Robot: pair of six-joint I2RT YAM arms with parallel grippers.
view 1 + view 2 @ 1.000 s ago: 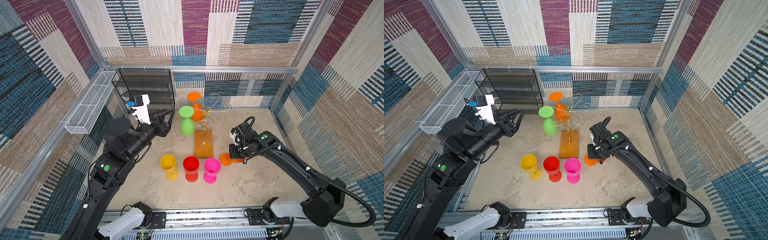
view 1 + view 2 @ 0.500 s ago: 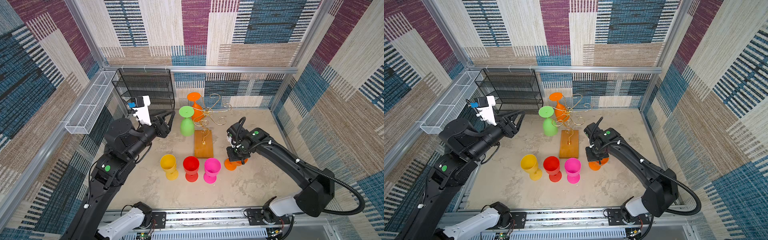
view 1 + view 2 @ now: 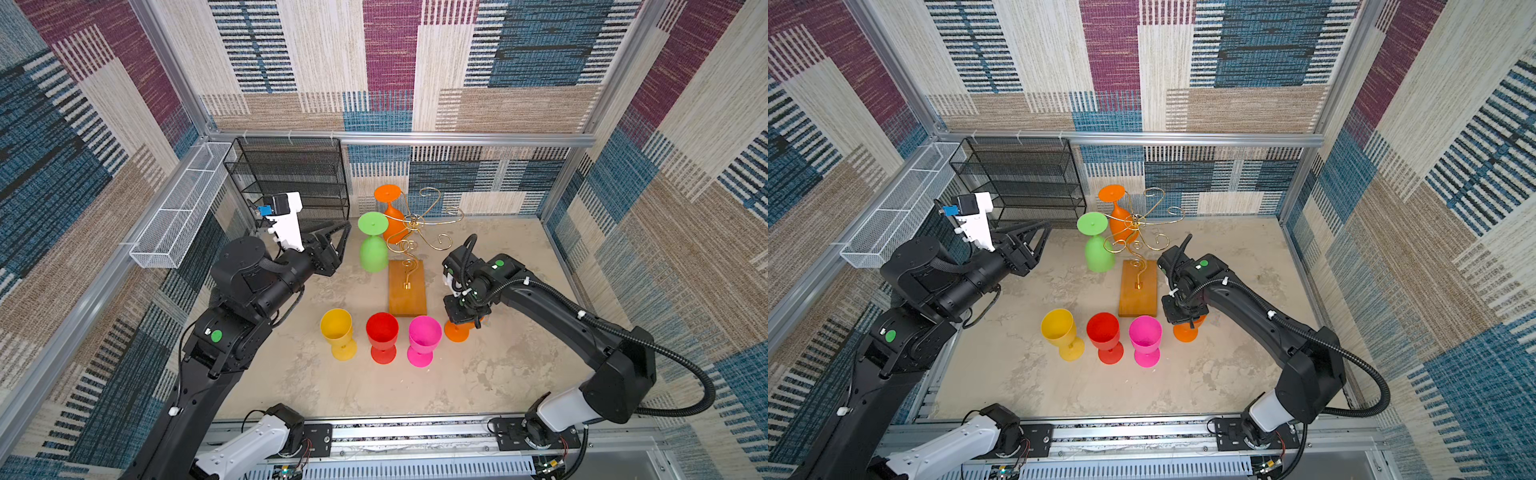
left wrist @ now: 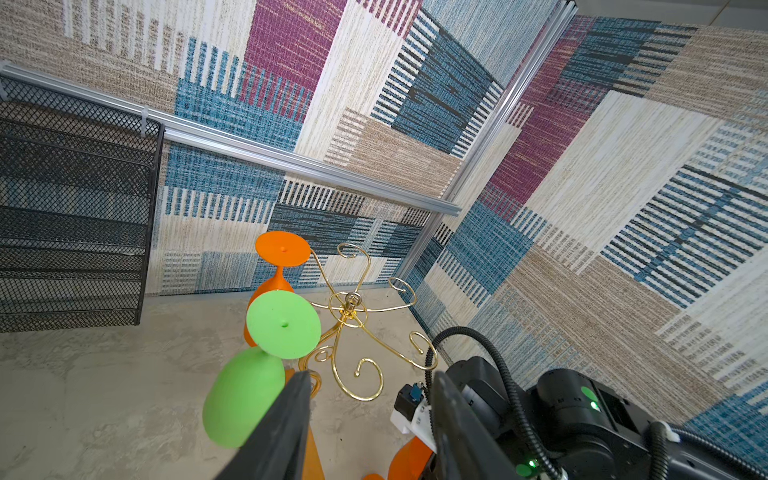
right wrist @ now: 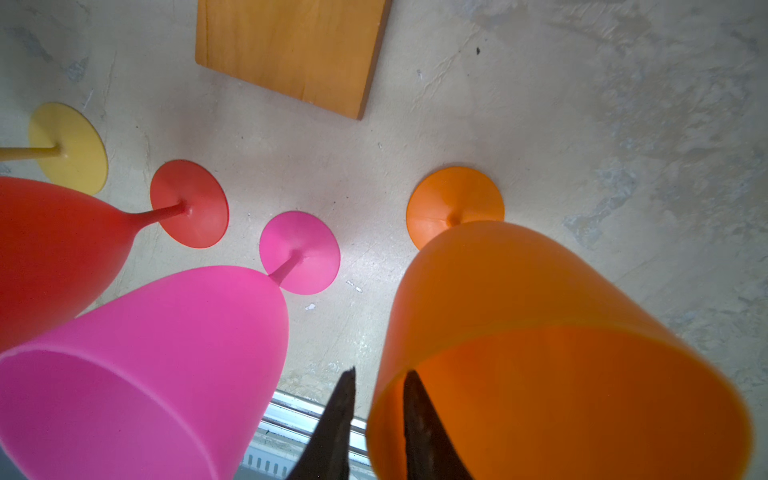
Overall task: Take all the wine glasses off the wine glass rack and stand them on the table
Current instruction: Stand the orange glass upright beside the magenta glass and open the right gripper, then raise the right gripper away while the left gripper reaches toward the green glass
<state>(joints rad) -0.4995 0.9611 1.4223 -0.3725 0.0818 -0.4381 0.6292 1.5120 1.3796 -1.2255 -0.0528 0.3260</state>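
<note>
The orange wine glass [image 5: 540, 332] stands upright on the table [image 5: 561, 116] near the wooden base of the wine glass rack [image 3: 406, 301], with the right tool [image 5: 380, 374] slightly parted astride its rim. The left tool [image 4: 370, 378], jaws apart and empty, hovers near the green glass [image 3: 373, 253] hanging upside down on the rack.

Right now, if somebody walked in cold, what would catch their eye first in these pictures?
Bright glasses: a yellow glass, a red glass and a pink glass stand upright in a row near the wine glass rack, by its wooden base. A green glass and an orange glass hang upside down from its gold arms. Right of the row, the right gripper has its fingers astride the rim of another, standing orange glass.
</note>
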